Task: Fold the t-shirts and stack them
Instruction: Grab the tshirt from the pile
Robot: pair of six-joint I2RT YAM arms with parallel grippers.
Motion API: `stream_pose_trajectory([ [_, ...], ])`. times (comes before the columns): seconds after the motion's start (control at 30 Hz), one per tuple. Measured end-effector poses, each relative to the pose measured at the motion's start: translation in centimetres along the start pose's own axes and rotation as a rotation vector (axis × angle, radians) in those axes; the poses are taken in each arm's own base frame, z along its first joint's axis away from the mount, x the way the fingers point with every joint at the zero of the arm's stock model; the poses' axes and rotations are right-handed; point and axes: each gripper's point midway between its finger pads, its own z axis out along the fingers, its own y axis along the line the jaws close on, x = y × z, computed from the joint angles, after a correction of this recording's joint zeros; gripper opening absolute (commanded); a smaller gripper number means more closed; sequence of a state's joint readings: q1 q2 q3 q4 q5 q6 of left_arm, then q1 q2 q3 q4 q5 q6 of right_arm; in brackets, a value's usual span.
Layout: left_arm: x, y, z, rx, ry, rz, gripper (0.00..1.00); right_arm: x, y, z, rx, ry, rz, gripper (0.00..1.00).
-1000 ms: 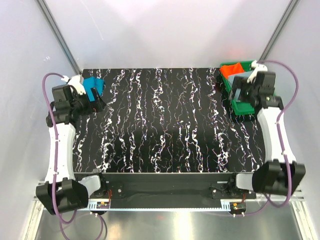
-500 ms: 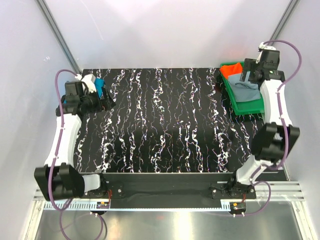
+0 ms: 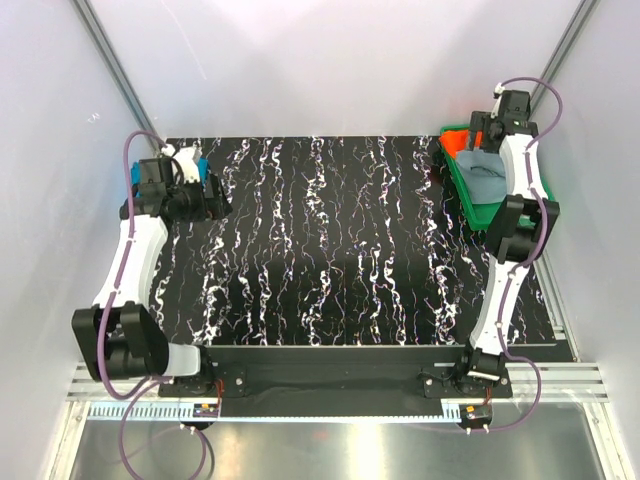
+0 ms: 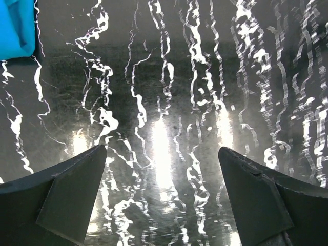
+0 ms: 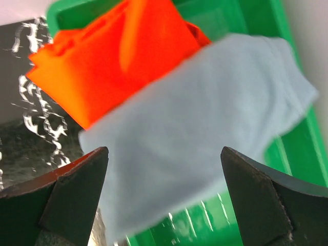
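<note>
The bright teal-blue t-shirt (image 3: 197,163) lies folded at the table's far left corner; only its edge shows in the left wrist view (image 4: 15,25). My left gripper (image 3: 212,197) (image 4: 160,151) is open and empty, well above the bare table just right of that shirt. The orange-red t-shirt (image 3: 457,141) (image 5: 118,56) and the dusty grey-blue t-shirt (image 3: 487,176) (image 5: 205,118) lie folded in the green tray (image 3: 492,212) (image 5: 246,15), the grey-blue one overlapping the orange-red one. My right gripper (image 3: 481,137) (image 5: 164,151) is open and empty above the grey-blue shirt.
The black marbled table (image 3: 330,250) spans the middle. The green tray sits at the far right corner, by the right wall. The right arm's elbow (image 3: 518,225) stands over the tray's near end. White walls close in on both sides.
My right arm has reached down and its gripper has moved from the tray's near end to its far end. My left gripper has shifted slightly right, beside the teal shirt.
</note>
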State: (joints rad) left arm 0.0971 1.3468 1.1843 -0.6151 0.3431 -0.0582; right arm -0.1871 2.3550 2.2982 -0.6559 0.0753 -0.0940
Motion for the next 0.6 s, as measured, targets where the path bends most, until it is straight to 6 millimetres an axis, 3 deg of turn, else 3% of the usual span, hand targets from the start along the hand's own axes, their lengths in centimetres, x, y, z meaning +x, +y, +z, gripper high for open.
stream_pose_trajectory([
  [0.23, 1.5, 1.2, 2.3, -0.006, 0.082, 0.03, 0.99, 1.6, 2.2, 0.5, -0.116, 0.058, 0.022, 0.99],
  [0.43, -0.6, 1.0, 2.2, -0.003, 0.048, 0.045, 0.99, 4.7, 3.1, -2.1, -0.158, 0.155, 0.028, 1.0],
  [0.5, -1.2, 0.9, 2.2, 0.002, 0.033, 0.038, 0.99, 4.4, 3.1, -3.3, -0.164, 0.152, 0.027, 0.96],
  [0.6, -1.5, 0.6, 2.4, 0.016, 0.028, 0.02, 0.99, 3.2, 2.9, -4.2, -0.162, 0.117, 0.017, 0.8],
])
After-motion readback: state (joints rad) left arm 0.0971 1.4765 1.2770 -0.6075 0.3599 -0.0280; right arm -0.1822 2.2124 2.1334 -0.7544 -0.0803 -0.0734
